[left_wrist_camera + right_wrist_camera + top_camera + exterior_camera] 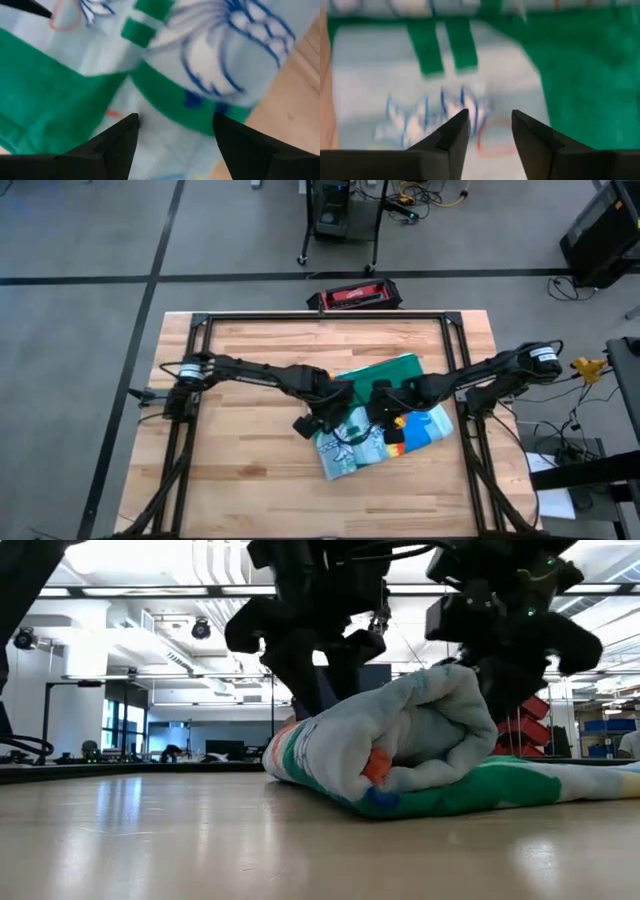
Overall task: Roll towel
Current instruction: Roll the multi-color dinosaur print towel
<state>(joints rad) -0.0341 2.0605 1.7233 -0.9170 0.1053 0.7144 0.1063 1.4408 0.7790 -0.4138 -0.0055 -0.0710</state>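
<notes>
The towel (385, 372) lies right of the table's middle, pale printed face and green border showing. Its near-left end is rolled into a thick roll (338, 455), which rests on the wood in the low view (400, 740), while the flat remainder runs toward the right (560, 785). My left gripper (322, 423) points steeply down over the roll, open, with printed cloth (210, 60) showing between its fingers (175, 120). My right gripper (388, 423) hovers just to the right of it, also open (490, 114), above the pale printed cloth (395, 75).
A red and black case (355, 297) lies at the table's far edge. A black frame rail (320, 315) runs around the tabletop. Bare wood (250, 470) lies left of and in front of the towel.
</notes>
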